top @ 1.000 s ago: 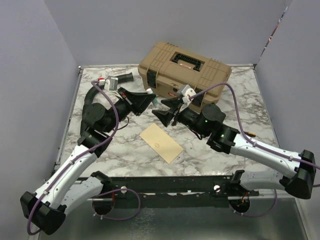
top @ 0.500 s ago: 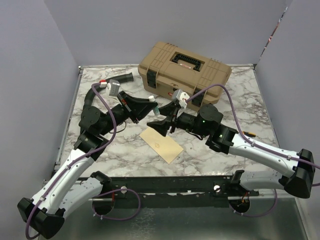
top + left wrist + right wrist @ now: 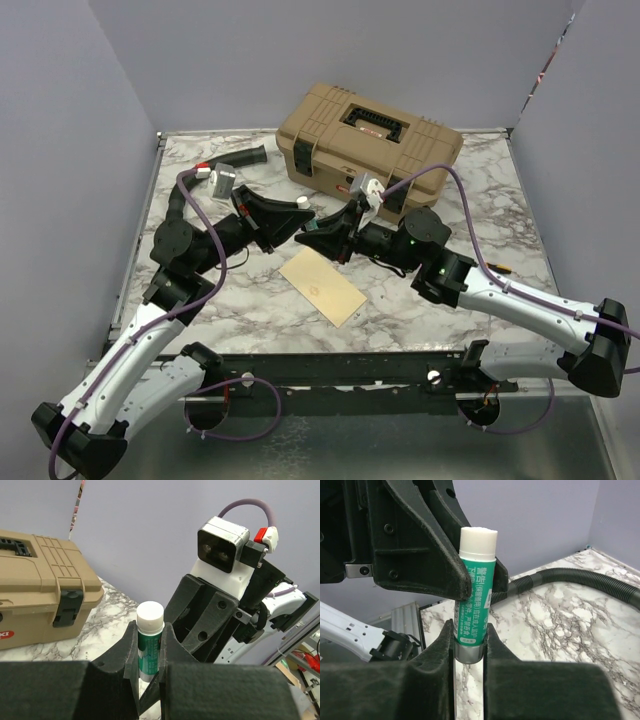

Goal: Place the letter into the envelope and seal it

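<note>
A green glue stick with a white cap is held in mid-air between both grippers; it also shows in the right wrist view. My left gripper is shut on its green body. My right gripper is shut on its grey base. In the top view the two grippers, left and right, meet tip to tip above the table. The pale yellow-tan envelope lies flat on the marble just in front of them, with its flap not showing. The letter is not visible as a separate sheet.
A tan toolbox stands shut at the back centre, just behind the grippers, and shows in the left wrist view. A black ribbed hose lies at the back left, also in the right wrist view. Lavender-grey walls surround the table.
My left gripper moved toward me with the glue stick. My right gripper moved to meet it and closed on the stick's base. The envelope has not moved.
</note>
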### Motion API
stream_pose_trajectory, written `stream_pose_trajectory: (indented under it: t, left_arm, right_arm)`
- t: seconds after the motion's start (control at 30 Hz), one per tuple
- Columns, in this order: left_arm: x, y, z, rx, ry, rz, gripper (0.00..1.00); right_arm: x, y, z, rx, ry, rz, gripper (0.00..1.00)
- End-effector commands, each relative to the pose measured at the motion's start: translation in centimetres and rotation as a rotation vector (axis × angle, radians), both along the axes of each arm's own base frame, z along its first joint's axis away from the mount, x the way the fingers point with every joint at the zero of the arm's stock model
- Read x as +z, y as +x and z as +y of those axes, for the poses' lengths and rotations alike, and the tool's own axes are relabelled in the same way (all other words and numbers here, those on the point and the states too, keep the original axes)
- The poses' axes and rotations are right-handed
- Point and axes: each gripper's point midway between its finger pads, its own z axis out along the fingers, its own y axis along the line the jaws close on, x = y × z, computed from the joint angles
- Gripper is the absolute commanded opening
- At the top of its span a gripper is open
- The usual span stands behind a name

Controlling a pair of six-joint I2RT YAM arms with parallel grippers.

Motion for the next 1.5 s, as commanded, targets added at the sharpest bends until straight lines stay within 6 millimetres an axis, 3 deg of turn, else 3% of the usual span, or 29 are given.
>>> stream_pose_trajectory:
  t: [0.0, 0.1, 0.17, 0.4, 0.67, 0.87, 1.23, 1.3, 1.43, 1.47]
  left_arm:
    - [0.7, -0.3, 0.3, 0.010, -0.019, -0.024, 0.06]
    - [-0.2, -0.3, 0.0, -0.012, -0.009, 0.000, 0.26]
    - [-0.9, -0.5, -0.2, -0.031, -0.003, 0.016, 0.33]
    - [-1.7, -1.0, -0.4, -0.065, -0.029, 0.029, 0.37]
    - [-2.2, -1.2, -0.7, -0.094, -0.042, 0.029, 0.51]
    - [-2.2, -1.2, -0.6, -0.088, -0.054, 0.018, 0.44]
    - [-2.6, -2.1, -1.2, -0.160, -0.070, 0.020, 0.46]
    - [-2.4, -2.1, -1.2, -0.163, -0.080, 0.016, 0.38]
    - [-2.3, -1.3, -1.0, -0.124, -0.095, 0.016, 0.00]
    - [-2.4, -0.8, -0.8, -0.094, -0.101, 0.021, 0.00]
  right_arm:
    - [2.7, -1.1, -0.5, 0.023, 0.108, 0.003, 0.01]
    - [3.9, -1.8, -0.8, 0.054, 0.163, 0.003, 0.01]
    - [4.7, -2.2, -1.0, 0.073, 0.195, -0.003, 0.01]
    - [5.4, -3.5, -0.7, 0.147, 0.214, -0.021, 0.00]
    - [5.3, -4.0, -0.1, 0.192, 0.225, 0.000, 0.01]
    - [4.9, -4.6, 0.2, 0.232, 0.218, 0.019, 0.00]
    - [5.1, -5.1, 0.4, 0.270, 0.243, 0.067, 0.00]
    - [5.0, -4.9, 0.4, 0.267, 0.247, 0.087, 0.00]
    - [4.5, -4.3, 0.5, 0.243, 0.239, 0.129, 0.01]
    - [4.0, -4.1, 0.5, 0.231, 0.224, 0.146, 0.04]
